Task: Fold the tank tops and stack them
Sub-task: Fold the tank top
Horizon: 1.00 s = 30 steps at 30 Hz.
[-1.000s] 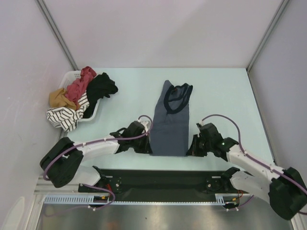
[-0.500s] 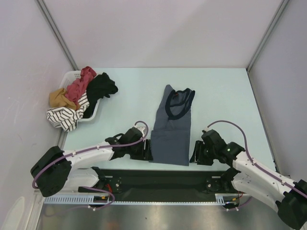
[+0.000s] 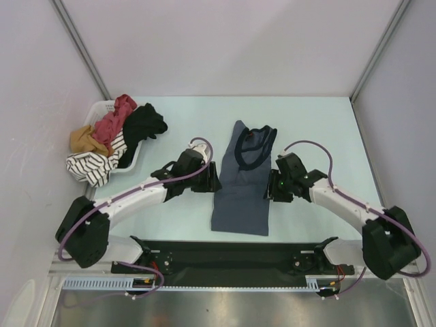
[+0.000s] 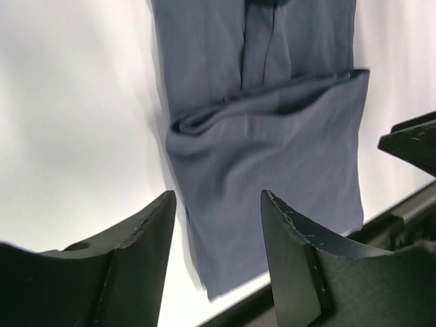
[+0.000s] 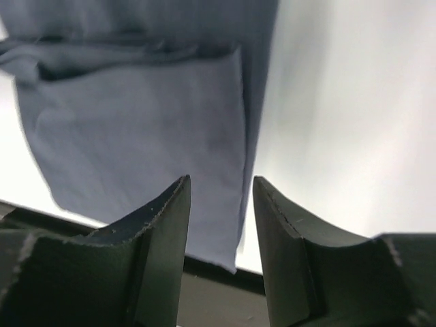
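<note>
The blue-grey tank top [image 3: 240, 194] is soft, matt cloth, smooth apart from a few creases. The bench [image 3: 320, 122] under it is pale and smooth with a faint sheen. The left fingers [image 4: 139, 238] and right fingers [image 5: 163, 225] look like matt black plastic, scuffed pale along their edges.

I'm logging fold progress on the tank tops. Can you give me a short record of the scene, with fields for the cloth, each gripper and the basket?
cloth on table: blue-grey tank top, folded narrow lengthwise, straps at the far end, a crease across its middle
left gripper: open, empty, beside the top's left edge
right gripper: open, empty, beside the top's right edge
basket: white, at far left, heaped with a red garment and black, mustard and striped cloth
stack: none yet
</note>
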{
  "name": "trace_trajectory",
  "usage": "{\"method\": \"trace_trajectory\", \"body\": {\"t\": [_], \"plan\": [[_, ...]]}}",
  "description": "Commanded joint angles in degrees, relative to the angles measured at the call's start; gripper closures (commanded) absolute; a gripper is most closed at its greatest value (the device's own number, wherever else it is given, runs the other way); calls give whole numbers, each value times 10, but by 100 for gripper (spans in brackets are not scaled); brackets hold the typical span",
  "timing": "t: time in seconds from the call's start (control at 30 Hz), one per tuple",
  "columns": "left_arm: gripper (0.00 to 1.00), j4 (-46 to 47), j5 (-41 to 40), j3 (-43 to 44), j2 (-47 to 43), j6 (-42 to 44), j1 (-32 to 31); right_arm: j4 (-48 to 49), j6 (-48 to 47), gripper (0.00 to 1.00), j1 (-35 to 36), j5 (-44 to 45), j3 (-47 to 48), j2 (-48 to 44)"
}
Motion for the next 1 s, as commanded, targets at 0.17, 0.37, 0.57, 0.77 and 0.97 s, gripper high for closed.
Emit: {"method": "trace_trajectory", "body": {"t": [0.17,0.37,0.57,0.77,0.97], "plan": [[44,99,-15,25,100,19,3,83,-58,53,-15,40,58,86],[48,120,-10,35,146,19,4,99,-76,55,-16,36,80,127],[47,106,-30,58,183,25,4,110,-79,55,-15,37,81,153],[79,107,-26,67,199,27,3,116,-84,88,-16,31,79,150],[100,91,-41,71,185,35,3,108,-86,100,-16,20,81,135]]}}
